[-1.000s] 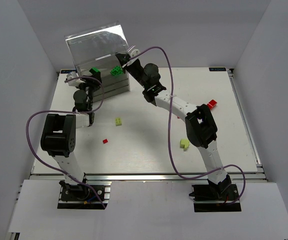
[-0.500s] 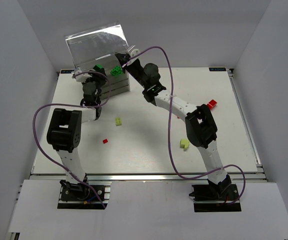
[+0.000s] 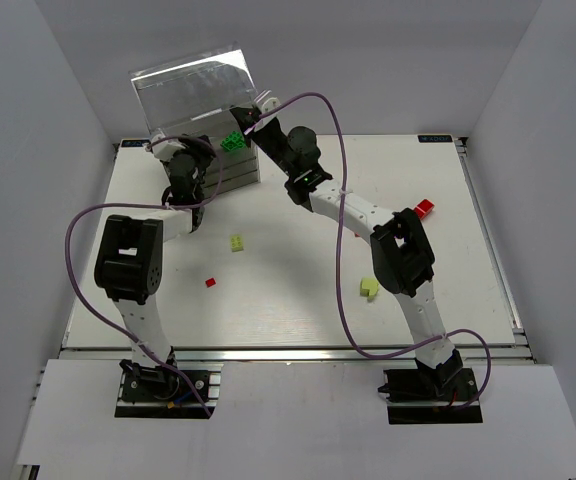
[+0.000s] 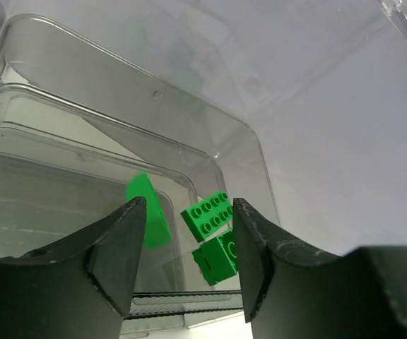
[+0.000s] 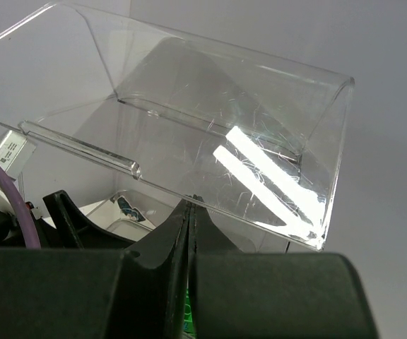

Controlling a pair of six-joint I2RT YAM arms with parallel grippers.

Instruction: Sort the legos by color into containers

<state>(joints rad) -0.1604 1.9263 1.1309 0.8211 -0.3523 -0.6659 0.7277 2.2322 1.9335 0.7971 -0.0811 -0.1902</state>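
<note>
Left hand (image 4: pixel 187 208) released: fingers apart, nothing between them, at the open top tier of the clear cabinet (image 4: pixel 210 134). Past the gap, green legos (image 4: pixel 209 212) lie inside that tier. Right hand (image 5: pixel 190 210) clenched, tips at the lower edge of the raised lid (image 5: pixel 210 127); cannot tell if it pinches the lid. Loose on the bench (image 3: pixel 298 320): near yellow-green lego (image 3: pixel 237 243) just below the cabinet, small red lego (image 3: pixel 210 282), far yellow-green lego (image 3: pixel 369 288) beside the right arm, bigger red lego (image 3: pixel 424 209) well off right.
</note>
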